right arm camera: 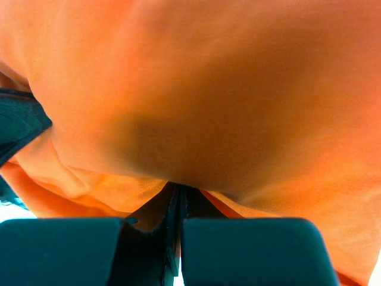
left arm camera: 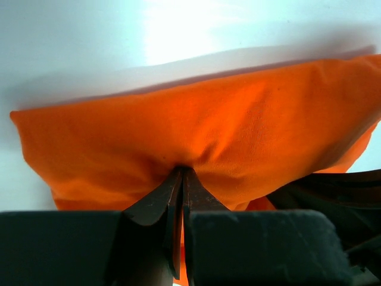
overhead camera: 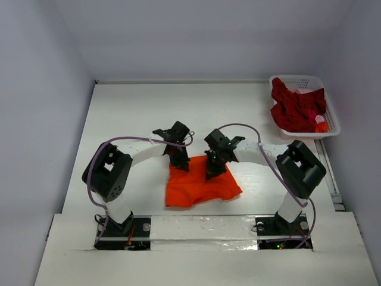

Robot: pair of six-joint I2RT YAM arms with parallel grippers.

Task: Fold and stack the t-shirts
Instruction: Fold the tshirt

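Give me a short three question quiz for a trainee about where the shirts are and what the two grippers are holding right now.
1. True or false: the orange t-shirt lies in the white lattice basket.
2. Where are the dark red t-shirts? A) heaped in the basket B) folded on top of the orange t-shirt C) held up in the air
3. What do the left gripper and the right gripper each pinch?
Key: 1 false, it lies on the table. 2 A. 3 the orange t-shirt; both are shut on its cloth.
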